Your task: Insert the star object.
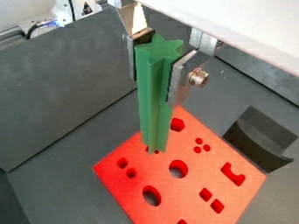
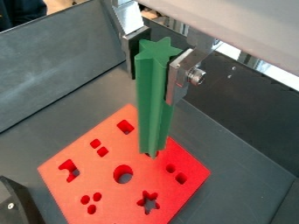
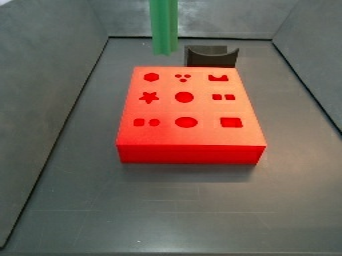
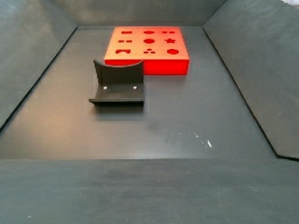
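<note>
The gripper (image 1: pixel 158 57) hung above the red block (image 3: pixel 187 112), its fingers (image 2: pixel 181 77) clenched on the star object (image 2: pixel 152 96), held upright over the block; if its points sat misaligned with the star hole (image 3: pixel 150 97), it would probably jam.

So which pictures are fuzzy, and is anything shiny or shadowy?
Both wrist views are soft; the gripper holds the star object upright above the red block, and the peg's lower end hides part of the block. A side view shows the dark grey curved piece sharply, with small bright glints on the floor. In another side view the block casts a faint shadow in front.
</note>
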Available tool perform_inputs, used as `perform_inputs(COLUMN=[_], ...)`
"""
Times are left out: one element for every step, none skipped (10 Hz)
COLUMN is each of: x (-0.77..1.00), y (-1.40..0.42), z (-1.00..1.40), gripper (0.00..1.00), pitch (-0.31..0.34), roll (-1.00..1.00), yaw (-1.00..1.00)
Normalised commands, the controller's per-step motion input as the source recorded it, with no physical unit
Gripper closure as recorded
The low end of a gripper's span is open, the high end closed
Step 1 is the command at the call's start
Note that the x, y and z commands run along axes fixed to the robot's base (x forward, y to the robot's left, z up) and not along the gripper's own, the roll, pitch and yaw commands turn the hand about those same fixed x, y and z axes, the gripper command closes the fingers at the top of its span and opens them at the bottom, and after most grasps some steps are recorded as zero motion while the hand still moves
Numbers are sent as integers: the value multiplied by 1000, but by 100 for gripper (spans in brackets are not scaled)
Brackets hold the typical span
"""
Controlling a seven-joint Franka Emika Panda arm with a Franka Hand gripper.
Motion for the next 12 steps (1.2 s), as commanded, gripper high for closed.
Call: perform_inputs(x=[0,0,29,0,0,-109,-240,-320,-309,11,274,443], y=[149,454,400,314,220,129,23,0,0,0,0,63], z=[-217,-523,-749,-931,-869,-780,-783,-806,-609,0,-94,0], gripper=[100,100,100,100,100,100,100,100,100,100,100,100], pitch=[0,0,36,63,113,144,124,170,153,9,116,191], roll=[40,70,43,13,-7,-60,-77,-39,-26,0,13,0], yaw=[-300,-531,-651,-760,-849,-889,-794,-543,-369,0,0,0])
